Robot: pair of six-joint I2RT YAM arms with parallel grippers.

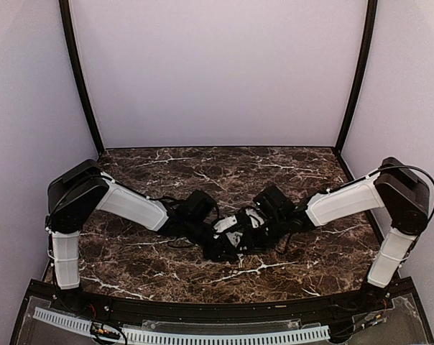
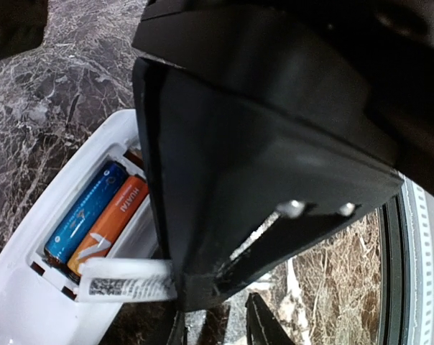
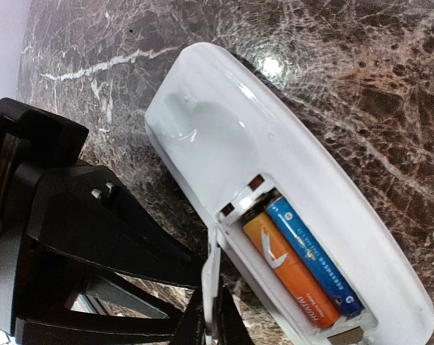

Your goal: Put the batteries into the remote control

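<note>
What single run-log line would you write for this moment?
remote control: back up, compartment open | batteries: two seated | right tool: pinching white cover at compartment edge

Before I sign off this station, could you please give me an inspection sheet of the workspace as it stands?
Surface: dark brown marble-pattern table.
Job's things: white remote control lying back up, compartment open; blue battery and orange battery seated side by side; white cover piece off the compartment.
Clutter: nothing seen.
Grippers: right gripper pinches the cover piece; left gripper close to the remote, jaws unclear.
Cables: black cables run along the arms.
Surroundings: pale walls, black frame posts.
</note>
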